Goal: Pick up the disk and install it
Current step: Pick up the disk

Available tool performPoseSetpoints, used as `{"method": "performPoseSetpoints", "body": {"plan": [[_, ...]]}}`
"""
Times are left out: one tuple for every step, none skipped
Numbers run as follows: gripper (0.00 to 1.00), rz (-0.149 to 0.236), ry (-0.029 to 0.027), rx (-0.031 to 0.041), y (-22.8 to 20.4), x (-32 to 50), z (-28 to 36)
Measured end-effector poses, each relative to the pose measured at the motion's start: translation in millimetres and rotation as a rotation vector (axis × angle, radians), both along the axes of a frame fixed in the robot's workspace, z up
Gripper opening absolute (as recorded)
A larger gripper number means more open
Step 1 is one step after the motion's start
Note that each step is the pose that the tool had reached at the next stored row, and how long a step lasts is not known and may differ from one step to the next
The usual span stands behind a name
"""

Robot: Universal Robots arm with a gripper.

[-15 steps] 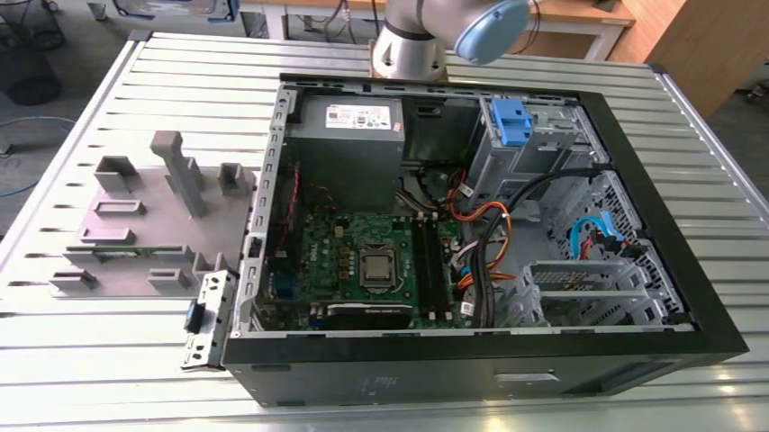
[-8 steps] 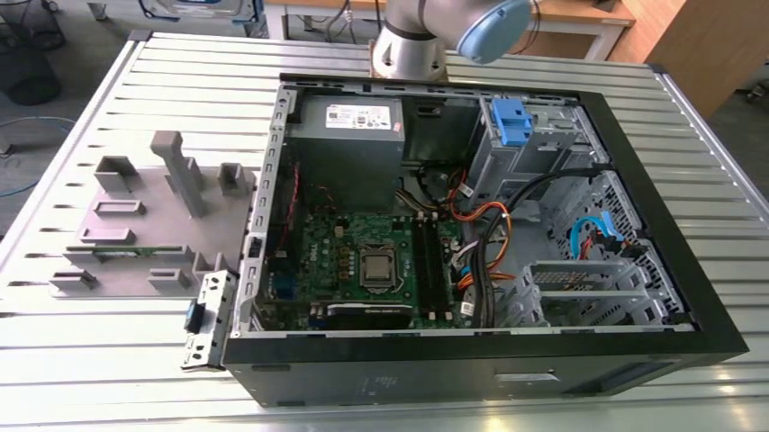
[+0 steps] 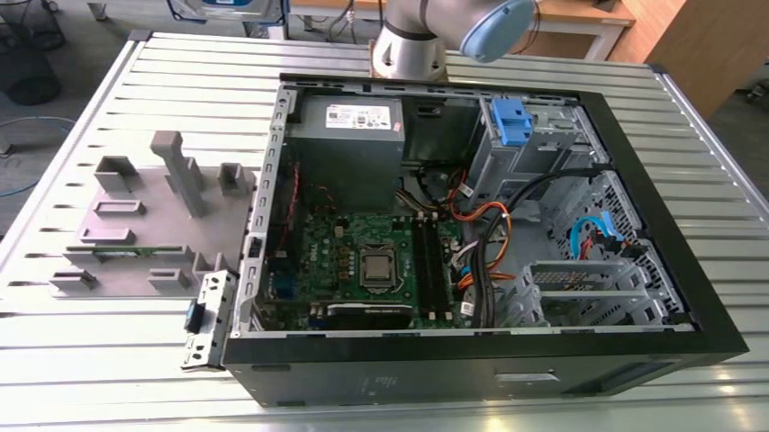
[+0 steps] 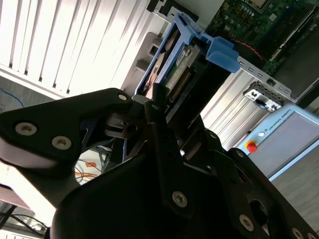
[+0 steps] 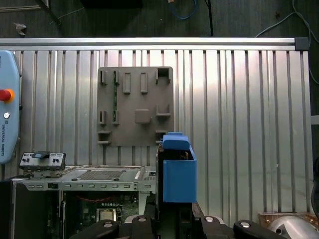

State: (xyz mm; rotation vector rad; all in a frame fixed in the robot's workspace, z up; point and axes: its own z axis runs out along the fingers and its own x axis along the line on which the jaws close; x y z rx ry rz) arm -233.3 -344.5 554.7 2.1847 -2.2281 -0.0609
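One flat silver hard drive with a white-and-blue label, framed by a blue plastic carrier: the disk (image 4: 167,67). The black two-finger gripper (image 4: 164,99) is closed on one end of it, and the carrier's blue tab points away from the fingers. The disk is held aloft, outside the open black computer tower case (image 3: 481,369) and seated in none of its bays. It is near the case wall that faces the grey moulded fixture plate (image 5: 134,107). Judged handling: rigid and dense for its size, with smooth metal faces that may slip. The plastic frame is more yielding, and the drive is sensitive to knocks. A grip across the body suits it best, clear of the connector edge and the tab.
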Motion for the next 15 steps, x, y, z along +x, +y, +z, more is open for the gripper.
{"method": "performPoseSetpoints", "body": {"plan": [[0.35,0.000,-0.0001,0.0001,0.0,3.4,-0.1],[0.35,0.000,-0.0001,0.0000,0.0,6.4,-0.2],[0.35,0.000,-0.0001,0.0000,0.0,9.3,-0.3],[0.35,0.000,0.0000,0.0000,0.0,12.3,-0.3],[0.35,0.000,0.0000,0.0000,0.0,15.3,-0.4],[0.35,0.000,0.0000,-0.0001,0.0,18.3,-0.4],[0.35,0.000,0.0000,0.0000,0.0,21.2,-0.5],[0.35,0.000,-0.0001,0.0000,0.0,24.6,-0.5],[0.35,0.000,-0.0001,0.0000,0.0,27.9,-0.6],[0.35,0.000,-0.0001,0.0000,0.0,31.1,-0.7],[0.35,0.000,-0.0001,0.0001,0.0,34.3,-0.8],[0.35,0.000,-0.0001,0.0000,0.0,37.3,-0.8],[0.35,0.000,0.0000,0.0000,0.0,40.4,-0.9],[0.35,0.000,0.0000,0.0000,0.0,43.6,-0.9],[0.35,0.000,0.0000,-0.0001,0.0,46.7,-1.1]]}}
